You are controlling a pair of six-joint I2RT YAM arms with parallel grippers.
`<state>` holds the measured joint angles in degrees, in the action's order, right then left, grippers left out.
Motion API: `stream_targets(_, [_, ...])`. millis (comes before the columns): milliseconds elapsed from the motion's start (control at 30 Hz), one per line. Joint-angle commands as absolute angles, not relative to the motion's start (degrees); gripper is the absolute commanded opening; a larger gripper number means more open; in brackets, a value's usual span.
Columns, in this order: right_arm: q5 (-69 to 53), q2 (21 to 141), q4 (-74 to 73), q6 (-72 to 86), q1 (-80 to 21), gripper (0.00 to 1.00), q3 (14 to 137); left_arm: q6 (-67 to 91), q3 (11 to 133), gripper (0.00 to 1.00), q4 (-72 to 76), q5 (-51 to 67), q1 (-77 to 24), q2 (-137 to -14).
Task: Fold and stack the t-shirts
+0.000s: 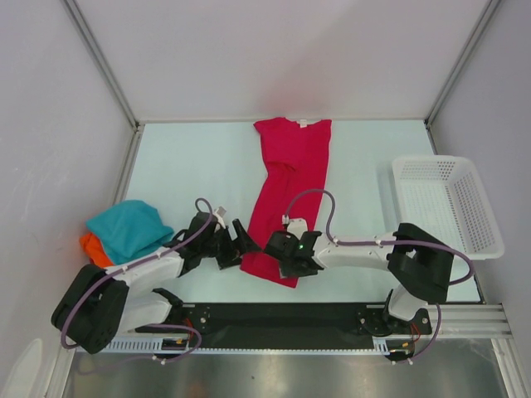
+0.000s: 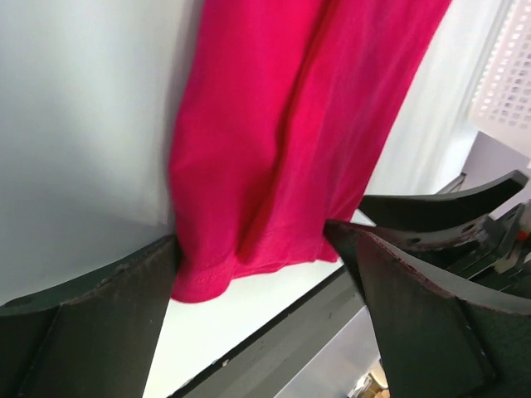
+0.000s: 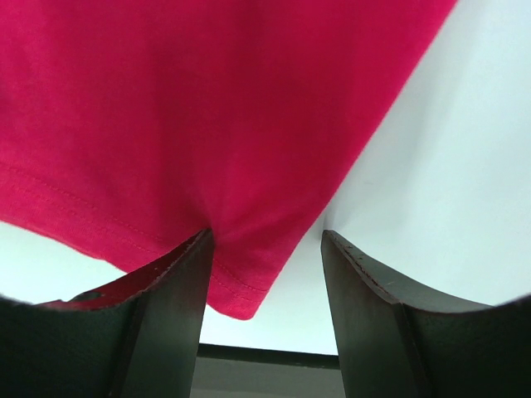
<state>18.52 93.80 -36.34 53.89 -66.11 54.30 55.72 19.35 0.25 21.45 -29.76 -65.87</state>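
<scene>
Preparing to fold the crimson-pink cloth t-shirt [image 1: 290,178]: left hand [image 2: 253,240] wide, right hand [image 3: 265,236] part open, both empty; hem corners need pinching.

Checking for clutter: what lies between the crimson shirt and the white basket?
Top view: bare table between crimson shirt and basket, except the right arm crossing the near end.

One t-shirt [image 1: 288,186] lies lengthwise down the middle of the bench [image 1: 191,166], collar at the far edge, hem toward the arms. The left gripper [image 1: 246,247] sits at the hem's left corner and the right gripper [image 1: 280,257] at its right corner, each corner lying between the parted fingers. At the bench's left edge a second t-shirt [image 1: 129,225] lies on a third t-shirt [image 1: 93,247]. The basket [image 1: 448,199] stands at the right edge.
</scene>
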Motion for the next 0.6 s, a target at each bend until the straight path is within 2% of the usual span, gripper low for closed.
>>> stream_targets(0, [18.8, 95.2, -36.4, 56.6, -68.4, 0.61, 56.9, 55.9, 16.6, 0.95, 2.0, 19.8, -30.6, -69.4])
stream_targets(133, [18.7, 94.6, -38.0, 58.6, -69.7, 0.6, 56.8, 56.3, 16.2, 0.9, 3.0, 20.9, -30.8, -70.0])
stream_targets(233, [19.5, 93.3, -38.9, 59.8, -70.8, 0.6, 56.3, 56.8, 15.3, 0.82, 3.2, 21.4, -30.8, -67.8])
stream_targets(333, [19.8, 92.1, -38.9, 61.4, -71.5, 0.6, 55.1, 57.3, 14.1, 0.62, 2.8, 22.1, -30.8, -64.8])
stream_targets(367, [19.9, 91.8, -38.8, 62.2, -71.8, 0.6, 54.7, 57.6, 13.5, 0.5, 2.3, 22.1, -30.8, -63.2])
stream_targets(400, [20.0, 91.7, -38.7, 62.5, -72.0, 0.59, 54.1, 57.7, 13.3, 0.44, 1.9, 22.1, -30.8, -62.5])
stream_targets(433, [20.0, 91.6, -38.5, 63.0, -72.2, 0.59, 53.8, 57.9, 12.9, 0.34, 1.1, 22.1, -30.8, -61.8])
stream_targets(567, [20.0, 91.3, -37.4, 65.1, -72.9, 0.57, 52.4, 57.9, 12.7, 0.22, -1.3, 22.1, -30.8, -59.0])
